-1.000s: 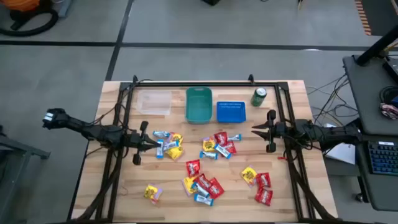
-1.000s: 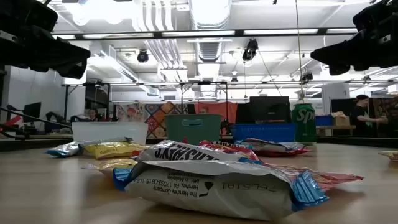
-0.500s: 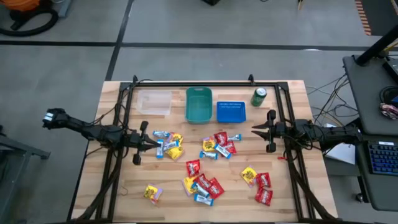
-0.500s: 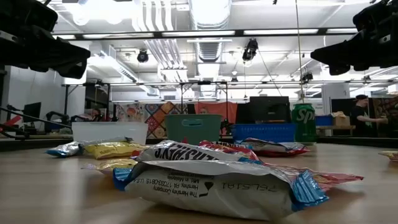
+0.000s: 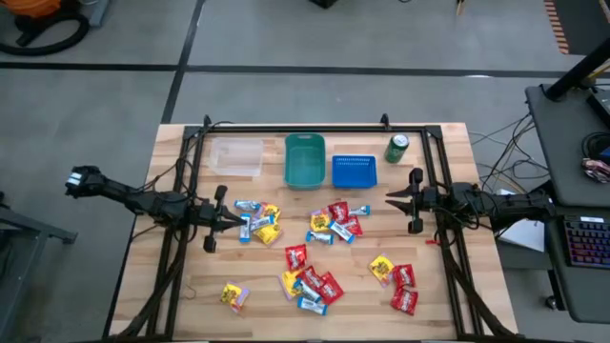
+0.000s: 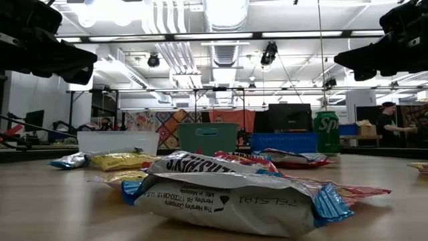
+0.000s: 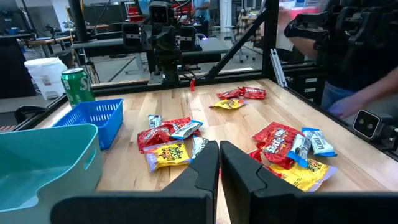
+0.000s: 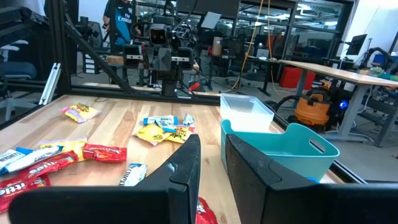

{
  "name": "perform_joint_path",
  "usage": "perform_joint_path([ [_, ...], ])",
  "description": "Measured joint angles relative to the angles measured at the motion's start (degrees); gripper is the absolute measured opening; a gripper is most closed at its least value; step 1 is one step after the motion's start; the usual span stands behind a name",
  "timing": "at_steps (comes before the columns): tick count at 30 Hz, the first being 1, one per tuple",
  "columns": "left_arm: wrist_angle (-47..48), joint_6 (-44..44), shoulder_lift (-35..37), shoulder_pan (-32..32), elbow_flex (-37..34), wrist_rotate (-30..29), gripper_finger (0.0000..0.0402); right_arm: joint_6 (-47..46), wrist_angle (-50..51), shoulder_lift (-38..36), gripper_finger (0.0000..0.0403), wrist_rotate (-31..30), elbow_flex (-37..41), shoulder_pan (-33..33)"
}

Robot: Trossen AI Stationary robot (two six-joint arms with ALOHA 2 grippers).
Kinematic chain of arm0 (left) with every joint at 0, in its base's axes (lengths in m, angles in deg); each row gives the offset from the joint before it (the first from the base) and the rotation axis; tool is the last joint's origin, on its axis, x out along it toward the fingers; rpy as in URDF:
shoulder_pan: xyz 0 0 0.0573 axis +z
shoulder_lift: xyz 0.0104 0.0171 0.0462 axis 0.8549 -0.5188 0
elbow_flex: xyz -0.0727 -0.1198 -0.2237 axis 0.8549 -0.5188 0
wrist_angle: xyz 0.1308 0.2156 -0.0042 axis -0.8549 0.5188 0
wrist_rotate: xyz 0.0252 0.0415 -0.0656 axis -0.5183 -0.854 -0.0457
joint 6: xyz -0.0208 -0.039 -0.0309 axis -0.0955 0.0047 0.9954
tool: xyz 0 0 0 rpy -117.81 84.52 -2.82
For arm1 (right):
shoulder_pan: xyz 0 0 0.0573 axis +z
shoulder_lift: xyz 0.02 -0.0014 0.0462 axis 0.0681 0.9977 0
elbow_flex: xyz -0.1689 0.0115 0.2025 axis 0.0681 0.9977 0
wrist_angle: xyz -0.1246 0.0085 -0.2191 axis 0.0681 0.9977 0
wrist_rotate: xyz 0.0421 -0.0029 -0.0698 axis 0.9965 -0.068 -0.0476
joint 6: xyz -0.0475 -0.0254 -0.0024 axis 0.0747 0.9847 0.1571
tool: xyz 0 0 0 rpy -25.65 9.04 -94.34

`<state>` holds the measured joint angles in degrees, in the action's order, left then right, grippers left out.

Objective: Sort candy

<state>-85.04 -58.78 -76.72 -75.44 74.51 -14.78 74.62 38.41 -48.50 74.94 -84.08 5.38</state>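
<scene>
Awaiting sorting, shiny red, yellow and blue-white wrapped candies (image 5: 319, 250) are scattered between the closed, empty left gripper (image 5: 232, 221) and slightly parted, empty right gripper (image 5: 391, 198); a first pick is required.

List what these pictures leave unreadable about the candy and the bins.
- Teal bin and blue basket: insides hidden by their walls, low view.
- Candy pile: exact count; wrappers overlap, high view.
</scene>
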Motion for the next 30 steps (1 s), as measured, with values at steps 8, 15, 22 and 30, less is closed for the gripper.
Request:
perform_joint_path([
  [8, 0.00, 0.01, 0.02, 0.01, 0.00, -0.02, 0.0000, 0.00, 0.02, -0.02, 0.0068, -0.01, -0.02, 0.02],
  [15, 0.00, 0.00, 0.00, 0.01, 0.00, -0.01, 0.0000, 0.00, 0.00, 0.00, 0.0068, -0.01, -0.01, 0.01],
  [22, 0.00, 0.00, 0.00, 0.02, 0.00, -0.02, 0.0000, 0.00, 0.00, -0.02, 0.0068, -0.01, 0.00, 0.02],
  [30, -0.47, -2.56, 0.00, 0.02, 0.00, -0.05, 0.0000, 0.00, 0.00, -0.01, 0.0068, -0.01, -0.02, 0.01],
])
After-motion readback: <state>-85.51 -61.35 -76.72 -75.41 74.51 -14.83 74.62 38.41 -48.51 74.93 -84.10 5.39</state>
